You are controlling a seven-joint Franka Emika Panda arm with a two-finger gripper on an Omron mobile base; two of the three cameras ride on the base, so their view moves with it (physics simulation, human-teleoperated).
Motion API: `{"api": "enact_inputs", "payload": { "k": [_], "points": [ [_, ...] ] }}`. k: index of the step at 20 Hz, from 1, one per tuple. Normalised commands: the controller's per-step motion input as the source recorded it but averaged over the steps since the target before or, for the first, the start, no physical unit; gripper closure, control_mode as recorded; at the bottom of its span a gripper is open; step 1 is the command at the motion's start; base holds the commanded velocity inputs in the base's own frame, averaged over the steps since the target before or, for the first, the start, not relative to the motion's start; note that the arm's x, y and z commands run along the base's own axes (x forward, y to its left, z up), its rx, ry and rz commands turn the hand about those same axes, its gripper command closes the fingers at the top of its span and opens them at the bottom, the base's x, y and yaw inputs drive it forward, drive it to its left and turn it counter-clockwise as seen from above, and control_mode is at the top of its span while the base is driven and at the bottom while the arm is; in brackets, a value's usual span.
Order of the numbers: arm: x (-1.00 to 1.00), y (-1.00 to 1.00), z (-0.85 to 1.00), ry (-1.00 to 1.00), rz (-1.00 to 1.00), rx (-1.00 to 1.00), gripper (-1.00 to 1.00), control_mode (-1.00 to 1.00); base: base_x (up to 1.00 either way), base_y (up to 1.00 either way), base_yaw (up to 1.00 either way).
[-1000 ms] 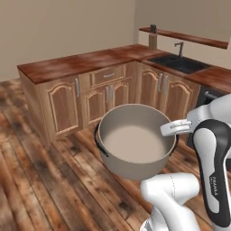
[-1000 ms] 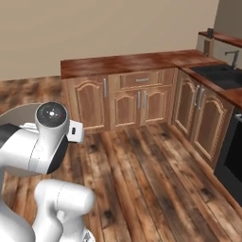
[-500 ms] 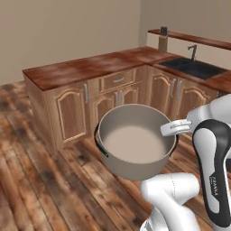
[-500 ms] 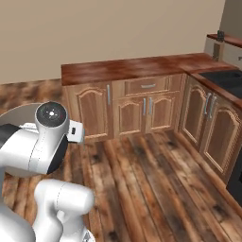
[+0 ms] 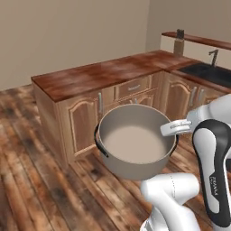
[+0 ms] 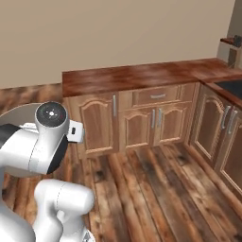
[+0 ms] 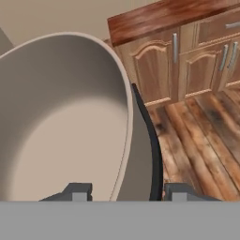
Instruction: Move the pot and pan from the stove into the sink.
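Observation:
The grey-beige pot [image 5: 135, 146] hangs in the air over the plank floor, upright, with its pale inside showing. My gripper [image 5: 173, 128] is shut on its right rim, beside a black loop handle. In the hand view the pot [image 7: 61, 117] takes up the left side. There the gripper [image 7: 126, 190] straddles the wall with one fingertip inside and one outside, next to the black handle [image 7: 152, 150]. The black sink [image 5: 212, 72] with its slim faucet [image 5: 213, 57] lies in the counter at the far right. The pan and the stove are out of view.
An L-shaped wooden counter [image 5: 103, 72] over cabinet doors stands ahead, seen also in the right base view as counter [image 6: 142, 75]. A knife block [image 5: 179, 35] sits on the counter at the back right. Plank floor [image 6: 156, 189] stretches between me and the cabinets.
The whole scene has slid to the right in both base views, so the base has moved. The pot sits in the gripper just as before.

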Motion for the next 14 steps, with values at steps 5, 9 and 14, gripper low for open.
{"api": "enact_inputs", "payload": {
  "k": [5, 9, 14],
  "points": [
    [0.00, 0.00, 0.00, 0.00, 0.00, 0.00, 1.00, 1.00, 0.80, 0.33, 0.01],
    [0.00, 0.00, 0.00, 0.00, 0.00, 0.00, 1.00, 1.00, 0.81, 0.37, 0.01],
    [0.00, 0.00, 0.00, 0.00, 0.00, 0.00, 1.00, 1.00, 0.72, 0.26, 0.00]
  ]
}}
